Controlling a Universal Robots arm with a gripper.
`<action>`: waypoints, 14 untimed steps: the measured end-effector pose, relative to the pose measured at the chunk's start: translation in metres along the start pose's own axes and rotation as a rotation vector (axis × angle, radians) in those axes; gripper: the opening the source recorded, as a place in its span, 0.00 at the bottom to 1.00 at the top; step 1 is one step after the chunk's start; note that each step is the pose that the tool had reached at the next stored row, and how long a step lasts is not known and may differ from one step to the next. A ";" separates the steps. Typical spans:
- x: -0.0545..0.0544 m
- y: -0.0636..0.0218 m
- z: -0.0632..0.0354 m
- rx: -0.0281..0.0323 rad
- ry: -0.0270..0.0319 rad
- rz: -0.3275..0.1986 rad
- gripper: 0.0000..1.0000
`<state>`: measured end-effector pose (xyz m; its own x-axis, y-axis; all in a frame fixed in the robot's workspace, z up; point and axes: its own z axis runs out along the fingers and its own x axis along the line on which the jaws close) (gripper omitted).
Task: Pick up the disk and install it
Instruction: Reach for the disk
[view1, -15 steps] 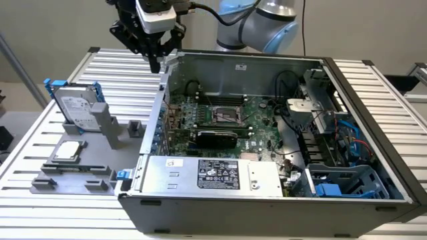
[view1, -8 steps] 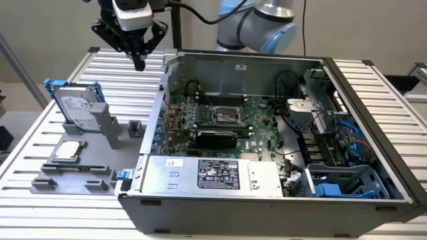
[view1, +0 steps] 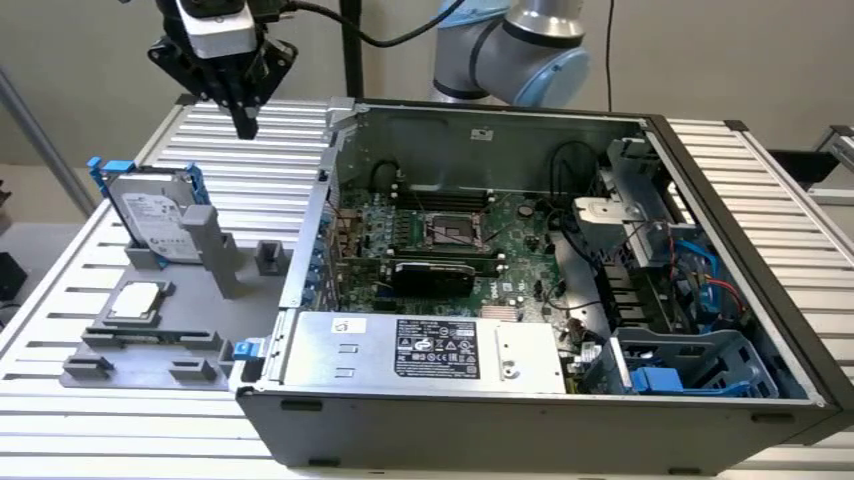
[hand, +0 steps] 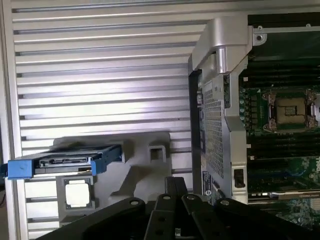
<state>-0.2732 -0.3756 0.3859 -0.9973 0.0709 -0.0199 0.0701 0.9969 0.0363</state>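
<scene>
Black robot gripper (view1: 244, 128), jaws pressed together and empty, above ribbed tabletop (view1: 260, 180), blue-framed silver-grey hard disk (view1: 151, 212) lower, well apart from jaws, standing on end, long axis upright, connector edge up

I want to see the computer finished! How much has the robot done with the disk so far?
Nothing looks done yet. The disk stands in its grey holder on the table, outside the open computer case. The gripper hangs empty above the table. Picking up and installing both remain.

Your exterior view is evenly, softly lit (shadows faint). In the wrist view, glare whitens the slatted table (hand: 100, 100); the disk (hand: 65, 162) looks dimmer.
</scene>
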 end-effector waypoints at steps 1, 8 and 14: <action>0.005 0.0012 0.0005 0.0012 0.0001 0.000 0.00; 0.037 0.0084 0.0037 0.0077 -0.0003 0.000 0.00; 0.065 0.0089 0.0057 0.0107 0.0014 0.000 0.00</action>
<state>-0.3368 -0.3620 0.3792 -0.9973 0.0708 -0.0186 0.0703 0.9972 0.0256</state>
